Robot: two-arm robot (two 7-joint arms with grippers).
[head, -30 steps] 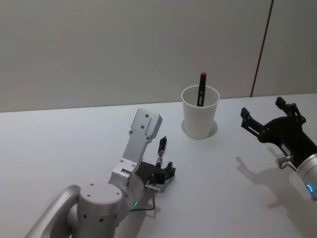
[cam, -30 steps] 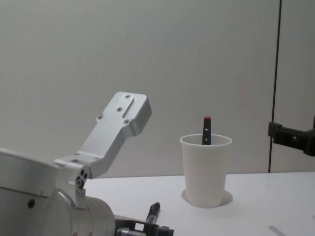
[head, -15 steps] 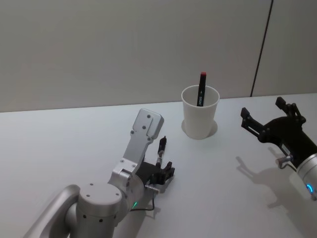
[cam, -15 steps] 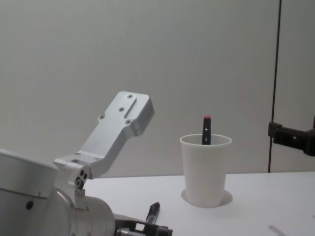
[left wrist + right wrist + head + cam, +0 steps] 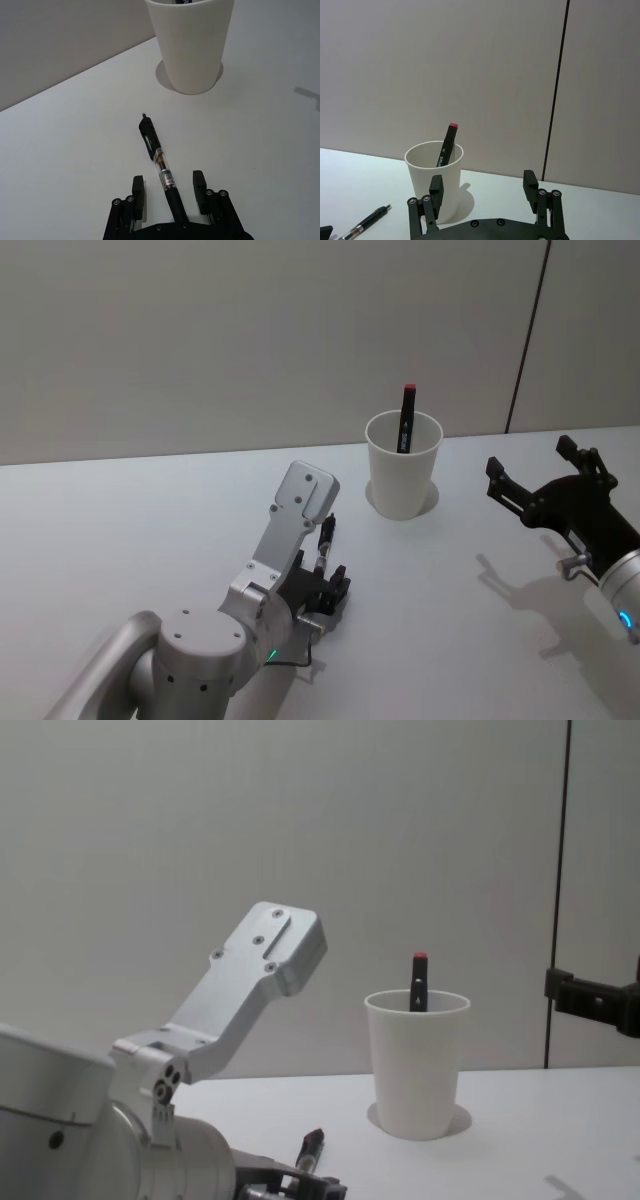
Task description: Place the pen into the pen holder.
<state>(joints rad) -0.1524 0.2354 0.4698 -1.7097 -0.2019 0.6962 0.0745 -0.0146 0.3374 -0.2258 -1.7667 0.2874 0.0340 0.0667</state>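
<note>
A black pen (image 5: 159, 162) with a clear middle section lies flat on the white table, its clicker end toward the pen holder (image 5: 190, 45). My left gripper (image 5: 168, 181) is open low over the table, one finger on each side of the pen's front half, neither pressing it. In the head view the pen (image 5: 323, 543) lies in front and to the left of the white paper cup (image 5: 403, 475), and the left gripper (image 5: 330, 585) sits at its near end. A black marker with a red cap (image 5: 407, 418) stands in the cup. My right gripper (image 5: 530, 462) hovers open at the right.
The table (image 5: 120, 530) is a plain white surface backed by a light wall. A dark vertical seam (image 5: 527, 335) runs down the wall behind the cup's right side. The left arm's silver wrist link (image 5: 255, 975) rises high in the chest view.
The left arm's wrist link has shifted slightly to the right, and the gripper has edged along the pen. The pen, cup and right gripper have stayed put.
</note>
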